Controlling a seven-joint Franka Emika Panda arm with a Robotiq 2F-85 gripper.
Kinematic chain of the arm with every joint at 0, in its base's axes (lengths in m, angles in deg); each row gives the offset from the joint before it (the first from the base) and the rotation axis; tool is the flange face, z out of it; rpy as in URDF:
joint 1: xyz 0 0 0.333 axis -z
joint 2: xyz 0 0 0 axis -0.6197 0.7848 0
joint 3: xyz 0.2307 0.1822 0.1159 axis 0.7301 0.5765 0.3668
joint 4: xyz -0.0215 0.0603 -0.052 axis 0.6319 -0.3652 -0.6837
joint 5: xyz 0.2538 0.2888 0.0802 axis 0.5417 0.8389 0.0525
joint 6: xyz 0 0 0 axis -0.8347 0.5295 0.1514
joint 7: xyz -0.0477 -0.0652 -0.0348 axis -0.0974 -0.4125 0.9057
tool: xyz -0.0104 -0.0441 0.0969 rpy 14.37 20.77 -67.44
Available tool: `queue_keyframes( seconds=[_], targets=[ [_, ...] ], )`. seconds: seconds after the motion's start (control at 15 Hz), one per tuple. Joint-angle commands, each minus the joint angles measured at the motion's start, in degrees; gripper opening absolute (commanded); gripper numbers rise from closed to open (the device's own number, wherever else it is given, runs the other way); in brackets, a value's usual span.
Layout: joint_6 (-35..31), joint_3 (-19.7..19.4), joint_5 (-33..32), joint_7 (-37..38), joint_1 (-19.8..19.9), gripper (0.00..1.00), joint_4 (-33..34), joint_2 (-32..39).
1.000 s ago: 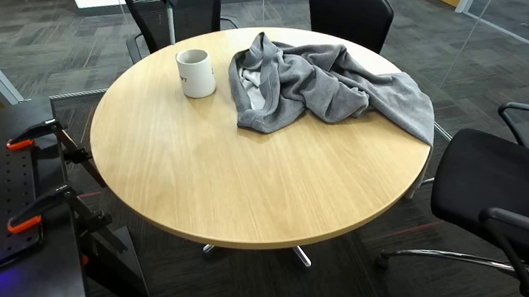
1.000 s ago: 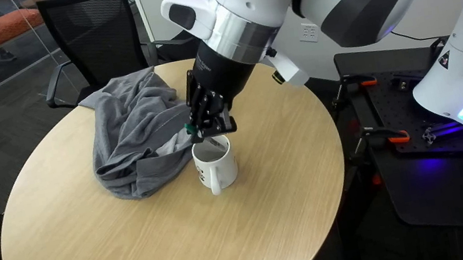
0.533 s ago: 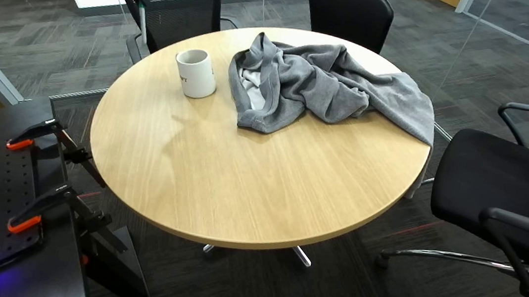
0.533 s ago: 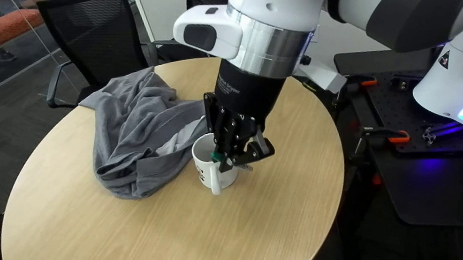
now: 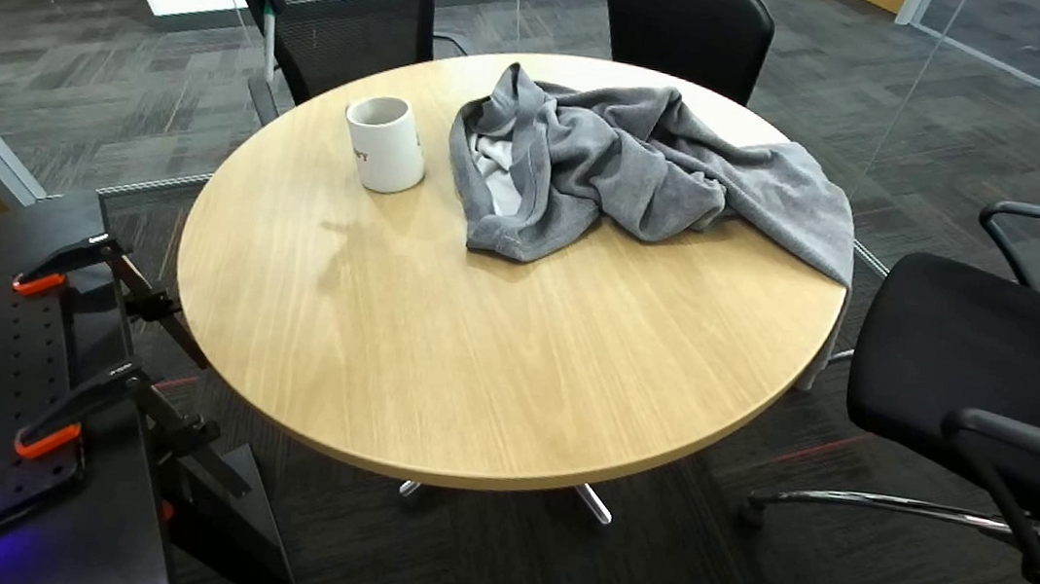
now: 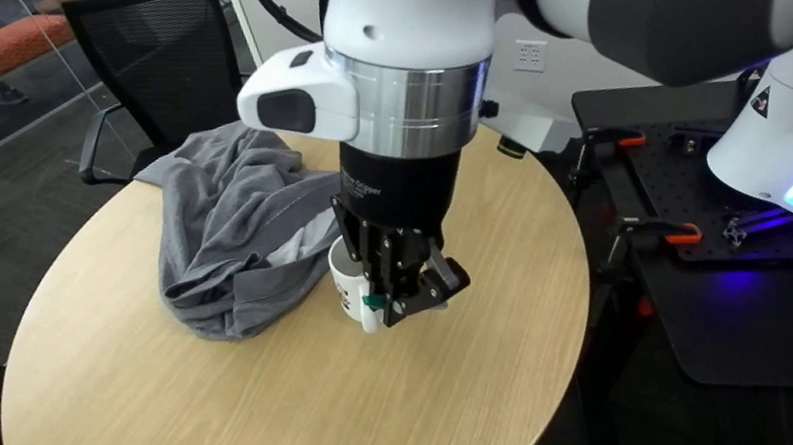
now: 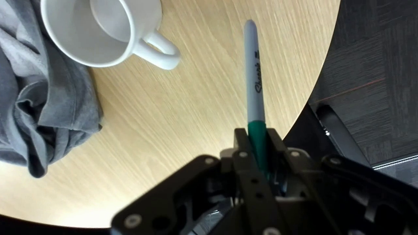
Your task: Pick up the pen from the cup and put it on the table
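Pick part looks done. Pen is out of the cup; tool has it pinched by the green end. Cup stands upright on the table. Pen hangs off to the handle side, looks airborne from here. Left to do: lower it, lay it down, let go.
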Motion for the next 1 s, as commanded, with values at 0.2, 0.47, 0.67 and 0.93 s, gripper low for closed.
queue_keyframes(
  seconds=[0.2,0.47,0.67,0.93],
  targets=[
    [6.97,6.24,1.39,-7.50,6.50,0.04,11.91,11.68],
    [9.50,7.56,0.58,-8.21,6.94,0.04,17.27,17.73],
    [12.81,7.58,0.06,-7.84,6.45,0.04,21.53,21.56],
    [18.10,6.25,-1.51,-5.96,5.07,0.04,27.96,26.50]
  ],
)
